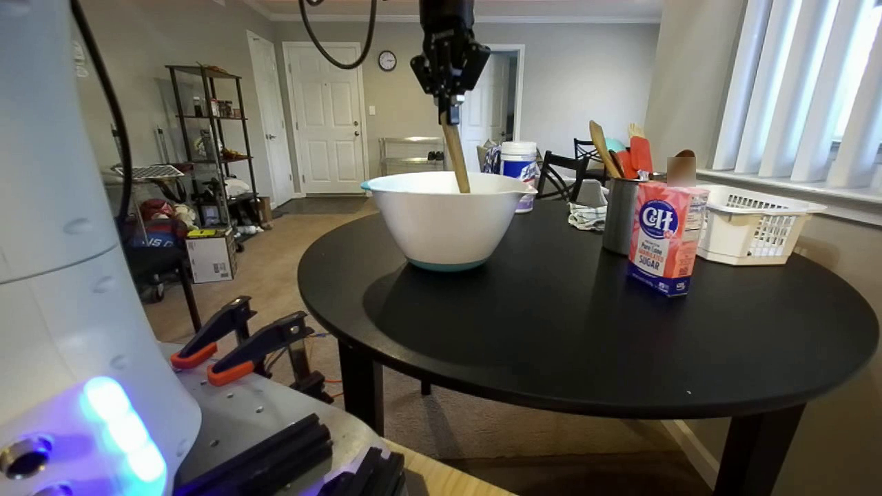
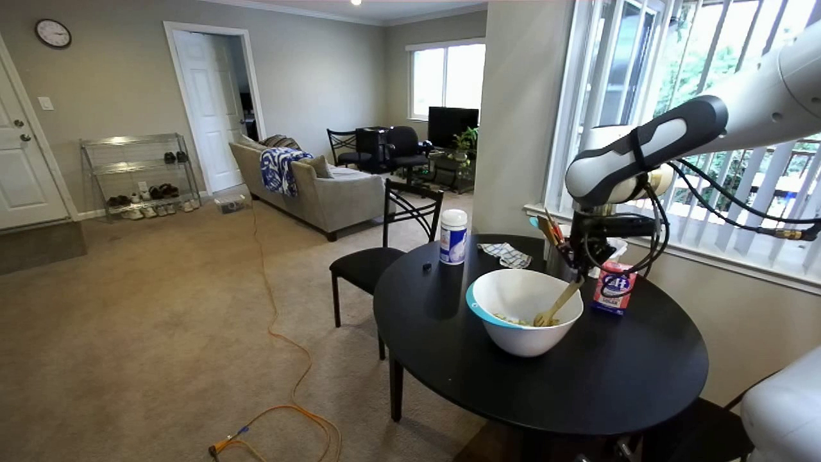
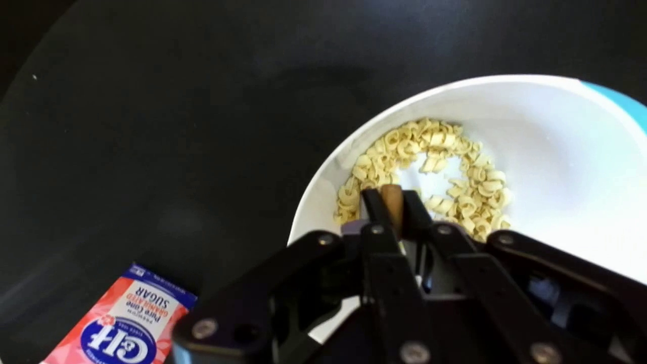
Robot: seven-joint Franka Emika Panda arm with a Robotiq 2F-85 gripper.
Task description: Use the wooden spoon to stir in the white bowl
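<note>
One wooden spoon [image 2: 561,300], pinched by gripper [image 3: 393,203], in smooth bowl [image 1: 448,224], pale curls [image 3: 484,202]

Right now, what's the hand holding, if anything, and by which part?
The wooden spoon, by its handle's upper end, clamped in the hand; the lower end is in the white bowl.

Pink carton [image 1: 665,241] labelled "C&H", "Pure Cane", "Granulated Sugar"

Wrist view looks down into the bowl [image 3: 548,167].
</note>
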